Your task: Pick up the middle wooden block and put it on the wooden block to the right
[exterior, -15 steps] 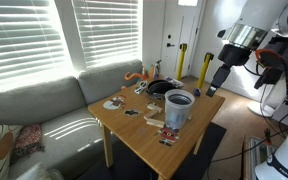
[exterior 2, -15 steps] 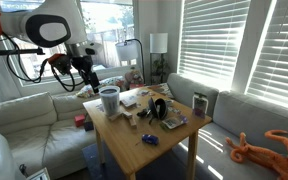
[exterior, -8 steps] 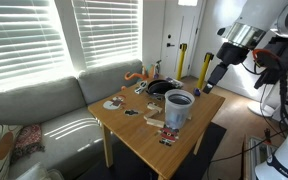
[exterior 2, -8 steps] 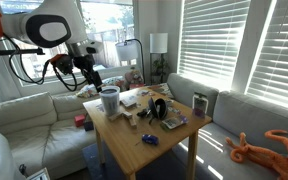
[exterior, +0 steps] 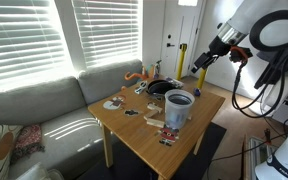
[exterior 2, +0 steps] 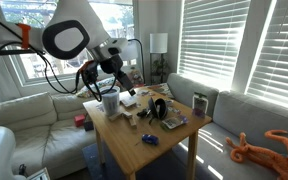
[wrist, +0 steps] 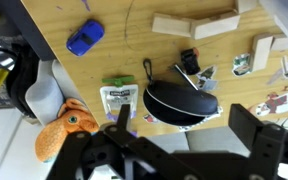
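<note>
Above the table [wrist: 114,62], our tool [wrist: 184,118] hangs wide, empty; we should centre it over the middle wooden block [wrist: 216,26]

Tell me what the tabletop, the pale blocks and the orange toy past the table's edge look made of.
Tabletop: probably wood or wood veneer; even tan colour, smooth matte surface.
Blocks: likely bare light wood; pale, matte, with square-cut edges.
Orange toy: seems to be plush fabric; soft rounded shape without hard edges, though the view is too blurred to be sure.
</note>
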Controlling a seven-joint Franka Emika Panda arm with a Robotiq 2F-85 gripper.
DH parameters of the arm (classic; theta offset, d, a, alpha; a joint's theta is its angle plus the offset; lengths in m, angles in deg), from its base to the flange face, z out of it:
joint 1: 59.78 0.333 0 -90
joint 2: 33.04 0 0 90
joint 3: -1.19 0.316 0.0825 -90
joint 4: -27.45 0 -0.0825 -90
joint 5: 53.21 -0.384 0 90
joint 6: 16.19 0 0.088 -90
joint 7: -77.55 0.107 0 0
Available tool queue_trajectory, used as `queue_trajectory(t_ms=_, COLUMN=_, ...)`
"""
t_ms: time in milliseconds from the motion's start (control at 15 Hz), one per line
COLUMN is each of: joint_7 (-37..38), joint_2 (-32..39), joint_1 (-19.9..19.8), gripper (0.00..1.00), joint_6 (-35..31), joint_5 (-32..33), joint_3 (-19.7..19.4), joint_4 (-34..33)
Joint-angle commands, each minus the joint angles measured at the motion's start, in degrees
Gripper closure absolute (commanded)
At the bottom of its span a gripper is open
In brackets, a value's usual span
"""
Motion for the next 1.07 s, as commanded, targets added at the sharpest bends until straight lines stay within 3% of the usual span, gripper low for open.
queue_trajectory(t_ms=0, joint_7=-4.01, joint_2=5.34, joint_1=1.55, gripper=0.0, joint_6=10.99, joint_5=0.71, joint_3=-3.02, joint_4=-5.18)
queue_trajectory(t_ms=200, joint_7=-9.02, joint_2=7.42, joint_1=3.27, gripper=0.0, joint_6=21.78, joint_5=-0.29, joint_3=-5.45, joint_4=-8.58)
queue_trajectory(t_ms=533, joint_7=-12.99, joint_2=10.97, joint_1=3.79, gripper=0.0, joint_6=39.97, joint_5=3.46, joint_3=-5.88, joint_4=-14.7)
queue_trajectory(t_ms=600, joint_7=-10.57, joint_2=8.43, joint_1=3.32, gripper=0.0, joint_6=34.66, joint_5=2.63, joint_3=-5.82, joint_4=-11.3)
queue_trajectory(t_ms=733, joint_7=-11.59, joint_2=9.43, joint_1=3.78, gripper=0.0, joint_6=37.83, joint_5=2.69, joint_3=-5.95, joint_4=-12.72)
queue_trajectory(t_ms=1000, joint_7=-0.18, joint_2=10.38, joint_1=2.54, gripper=0.0, joint_6=26.27, joint_5=-0.44, joint_3=-5.01, joint_4=-11.88)
